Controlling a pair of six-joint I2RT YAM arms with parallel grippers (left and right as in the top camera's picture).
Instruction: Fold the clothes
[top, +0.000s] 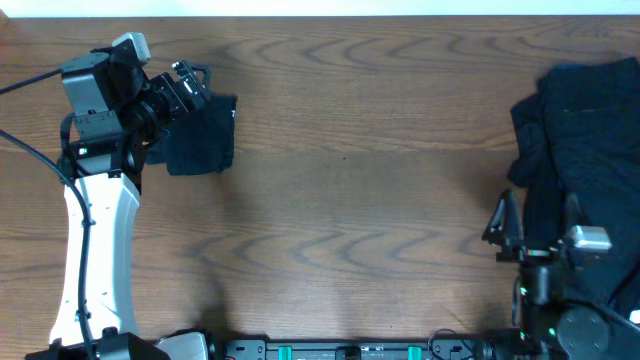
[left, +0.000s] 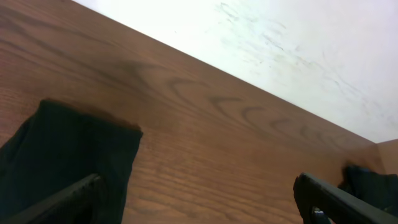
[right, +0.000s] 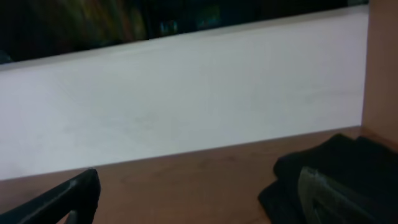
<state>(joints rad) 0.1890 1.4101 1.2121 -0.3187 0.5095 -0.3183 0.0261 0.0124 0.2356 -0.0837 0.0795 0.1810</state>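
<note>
My left gripper (left: 199, 184) is spread wide with nothing between its jaws, over the far left part of the wooden table (top: 350, 200). A small folded garment (top: 203, 135), plain and dark, lies flat on the wood there, just beside and partly under my wrist in the overhead view. From my left wrist camera one finger (left: 65, 200) sits over the near edge of that cloth, but I cannot tell whether it touches it; the other finger is over bare wood. My right gripper (right: 199, 180) is also wide open and holds nothing. It sits at the near right side of the table, at the front of a loose heap of clothes (top: 585, 140), dark and rumpled, which fills the right end of the table and runs to the right edge of the overhead view. The heap and the folded garment lie well apart, with bare wood between them. Beyond the far table edge is a white wall (left: 292, 43).
</note>
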